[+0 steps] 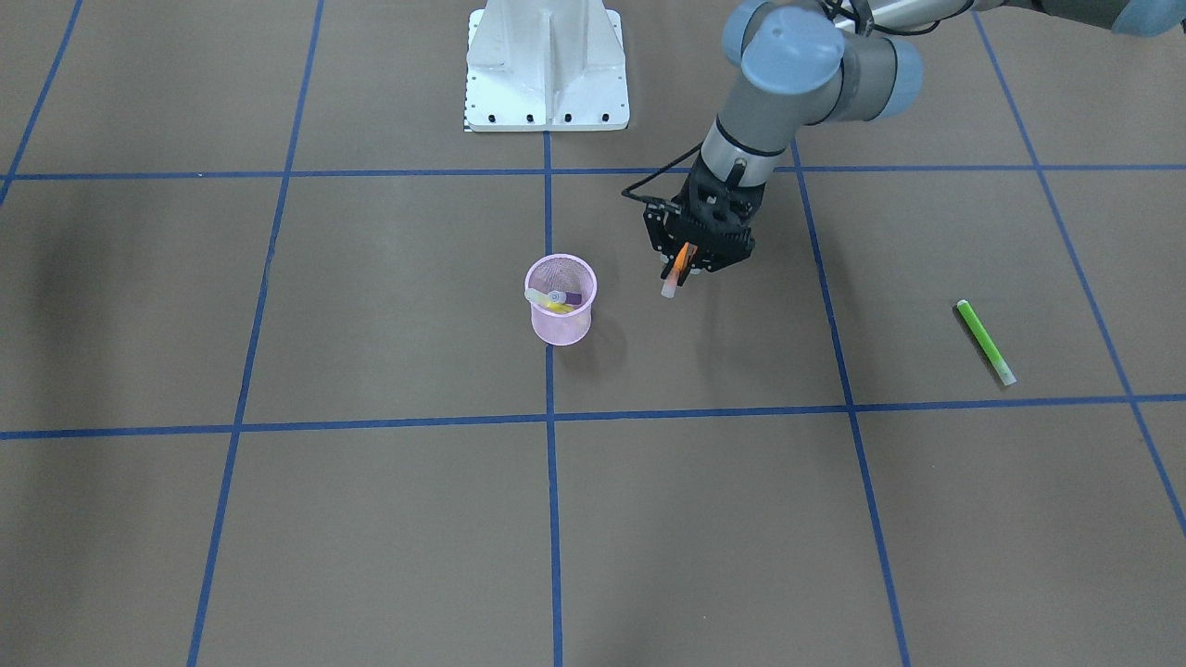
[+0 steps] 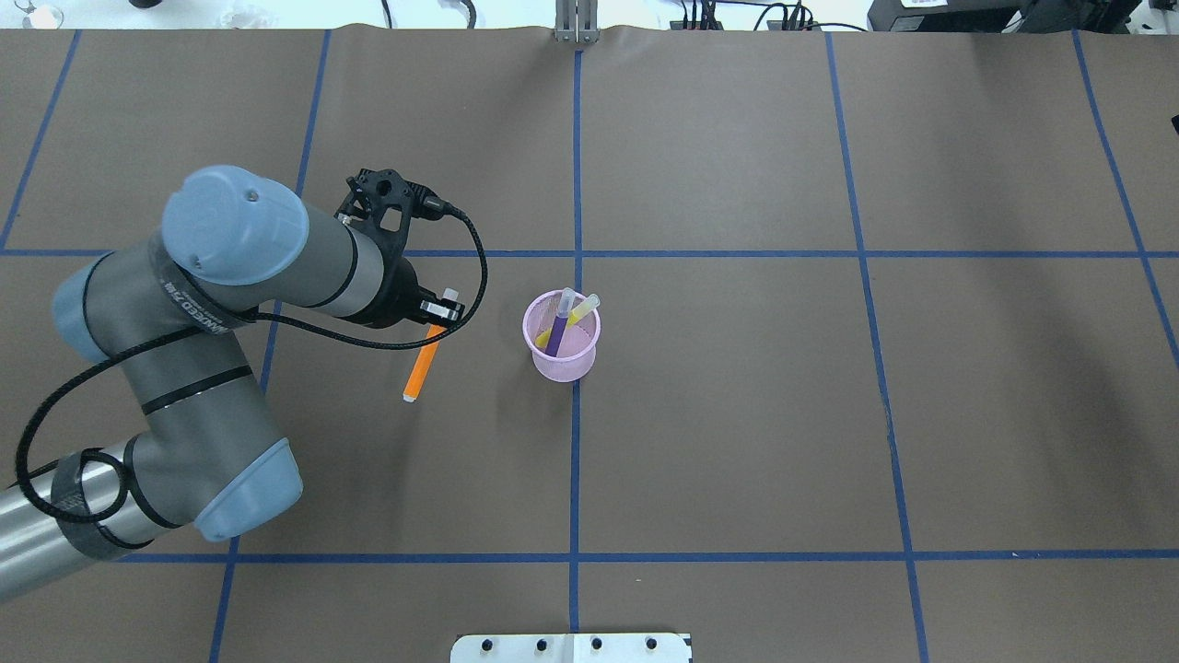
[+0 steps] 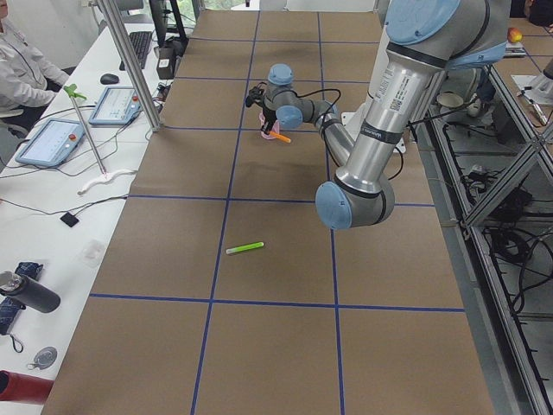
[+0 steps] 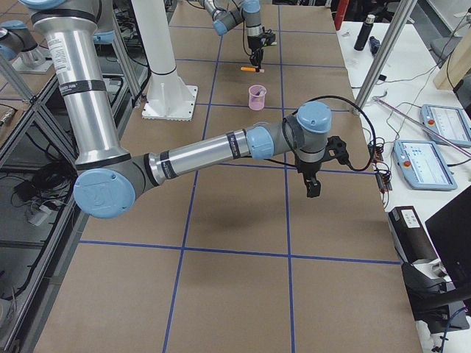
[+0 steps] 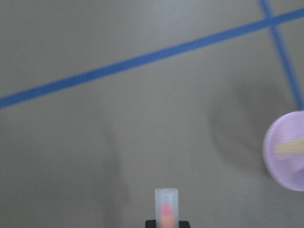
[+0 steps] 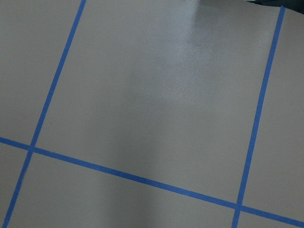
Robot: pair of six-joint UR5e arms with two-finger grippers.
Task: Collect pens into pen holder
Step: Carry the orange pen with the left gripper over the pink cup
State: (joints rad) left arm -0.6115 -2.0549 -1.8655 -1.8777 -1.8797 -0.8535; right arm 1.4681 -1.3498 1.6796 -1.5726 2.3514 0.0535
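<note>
My left gripper [image 1: 693,259] [image 2: 442,315] is shut on the orange pen [image 1: 679,269] [image 2: 421,368] and holds it tilted above the table, a short way from the pink mesh pen holder [image 1: 561,329] [image 2: 564,366]. The pen's pale cap [image 5: 166,203] shows in the left wrist view, with the holder [image 5: 285,152] at the right edge. A purple pen [image 2: 558,330] and a yellow pen [image 2: 577,315] stand in the holder. The green pen [image 1: 985,341] [image 3: 244,248] lies on the table, hidden by the arm in the overhead view. My right gripper [image 4: 313,187] shows only in the exterior right view; I cannot tell its state.
The white robot base [image 1: 547,65] [image 2: 571,647] stands at the table's robot-side edge. Blue tape lines [image 6: 133,178] cross the brown table. Tablets and cables [image 3: 52,143] lie on the operators' bench.
</note>
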